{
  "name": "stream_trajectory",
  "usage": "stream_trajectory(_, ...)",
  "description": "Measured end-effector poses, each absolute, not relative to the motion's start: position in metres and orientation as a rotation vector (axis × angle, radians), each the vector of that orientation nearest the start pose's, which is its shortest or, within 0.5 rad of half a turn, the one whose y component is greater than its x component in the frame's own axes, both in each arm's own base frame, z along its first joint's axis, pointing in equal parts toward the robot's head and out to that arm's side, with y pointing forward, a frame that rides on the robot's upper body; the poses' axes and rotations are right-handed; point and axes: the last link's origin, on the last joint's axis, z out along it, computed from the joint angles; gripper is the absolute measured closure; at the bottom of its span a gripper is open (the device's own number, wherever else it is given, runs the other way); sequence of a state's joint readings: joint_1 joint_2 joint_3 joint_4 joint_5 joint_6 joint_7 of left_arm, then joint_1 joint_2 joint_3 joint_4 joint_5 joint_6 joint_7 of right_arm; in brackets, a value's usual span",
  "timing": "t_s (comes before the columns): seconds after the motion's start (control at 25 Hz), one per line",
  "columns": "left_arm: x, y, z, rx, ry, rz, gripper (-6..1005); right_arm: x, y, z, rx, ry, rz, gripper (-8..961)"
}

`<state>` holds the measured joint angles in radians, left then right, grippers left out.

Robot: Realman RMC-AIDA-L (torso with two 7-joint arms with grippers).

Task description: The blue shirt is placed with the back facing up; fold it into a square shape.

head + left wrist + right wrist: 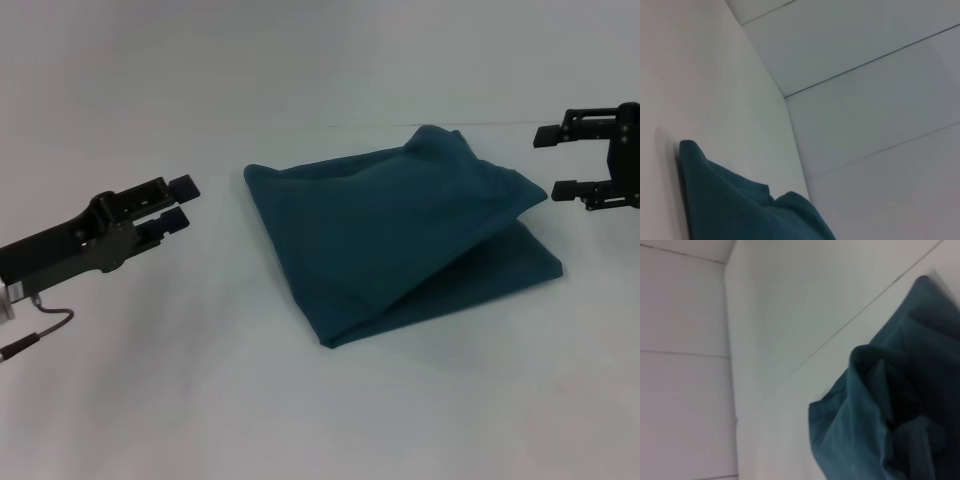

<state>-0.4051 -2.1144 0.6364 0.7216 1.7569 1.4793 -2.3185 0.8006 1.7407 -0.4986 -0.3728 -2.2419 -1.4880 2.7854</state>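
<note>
The blue shirt (400, 235) lies folded into a rough square in the middle of the white table, its plain side up, with a lower layer sticking out at its right front. My left gripper (180, 202) hovers open to the left of it, apart from the cloth and holding nothing. My right gripper (562, 161) hangs open just off the shirt's right corner, also holding nothing. The left wrist view shows a corner of the blue shirt (735, 205). In the right wrist view the bunched folds of the blue shirt (890, 405) fill one side.
The white table (200, 400) runs under everything, with a pale wall behind it. A thin cable (40, 330) hangs from my left arm near the table's left edge.
</note>
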Motion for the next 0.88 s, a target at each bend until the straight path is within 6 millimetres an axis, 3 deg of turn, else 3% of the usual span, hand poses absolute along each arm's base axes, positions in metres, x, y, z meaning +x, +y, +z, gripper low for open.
stream_trajectory(0.28,-0.283,0.327,0.032,-1.947,-1.873,-1.264,368,0.268,0.413,0.096,-1.789,2.334,0.669,144)
stream_trajectory(0.88,-0.277,0.338,0.027,-1.938,-1.859,-1.265,367,0.276,0.419,0.054,-1.675,2.322,0.659,144)
